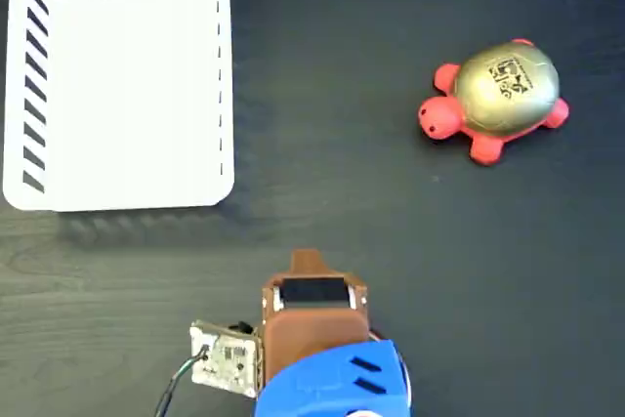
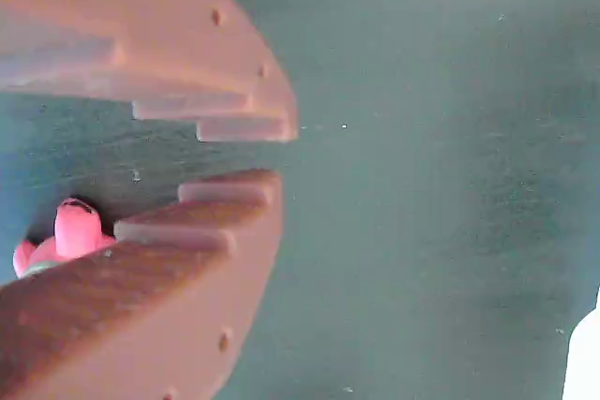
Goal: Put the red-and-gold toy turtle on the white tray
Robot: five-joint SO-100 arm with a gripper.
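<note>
Fixed view, left to right. We note the white tray (image 1: 117,85) at upper left, bare, its top edge cut off by the frame. The gripper (image 1: 305,263) sits at bottom centre, well apart from both. The red-and-gold toy turtle (image 1: 495,100) rests on the dark table (image 1: 391,222) at upper right. We judge nothing done yet: reach, grasp, carry and placement all remain. In the wrist view the gripper (image 2: 267,155) shows a narrow gap, empty; the turtle (image 2: 58,236) is mostly hidden behind the lower finger.
</note>
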